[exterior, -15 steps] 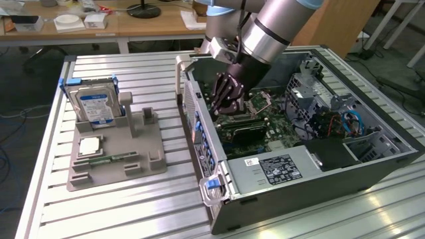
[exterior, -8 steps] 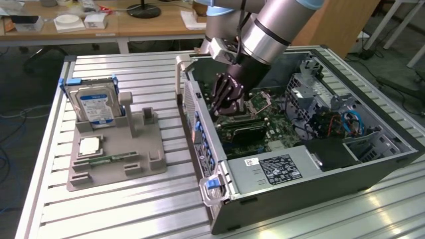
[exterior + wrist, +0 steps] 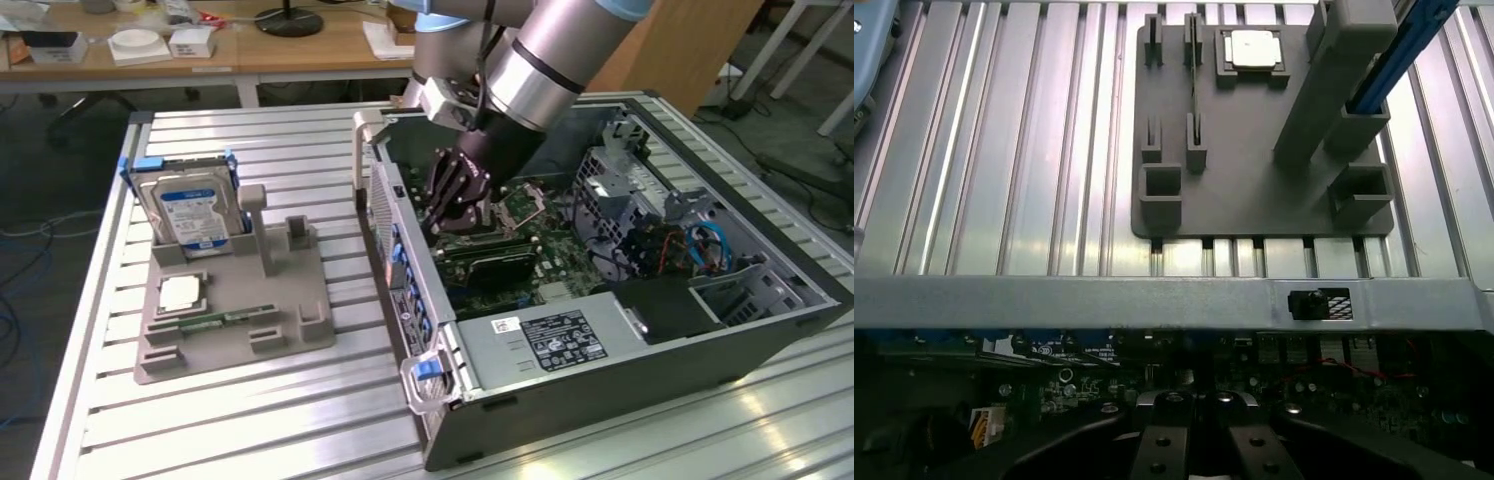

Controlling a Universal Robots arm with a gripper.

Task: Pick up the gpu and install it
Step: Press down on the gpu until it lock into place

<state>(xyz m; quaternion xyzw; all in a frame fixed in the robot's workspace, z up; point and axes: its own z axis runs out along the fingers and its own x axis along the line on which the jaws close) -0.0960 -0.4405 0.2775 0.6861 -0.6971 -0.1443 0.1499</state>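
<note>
Robot hand (image 3: 461, 205), fingers together, reaches down inside the open computer case (image 3: 601, 340) at frame centre, just above the motherboard (image 3: 534, 245). Dark gpu (image 3: 487, 262) lies flat below it. Farther left on the bench (image 3: 240, 420), a grey holder (image 3: 234, 310) carries a hard drive (image 3: 187, 210).

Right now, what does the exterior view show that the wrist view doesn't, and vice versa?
Exterior only: the blue label on the silver hard drive standing upright in the grey plastic parts holder, the whole open black computer case with its green motherboard, and the dark hand reaching down inside the case.
Wrist only: a close view of the case's grey metal side rail seen edge-on, with the motherboard's connector row just under it.
Both: the holder, the square silver processor chip lying on it, and the ribbed metal table.
</note>
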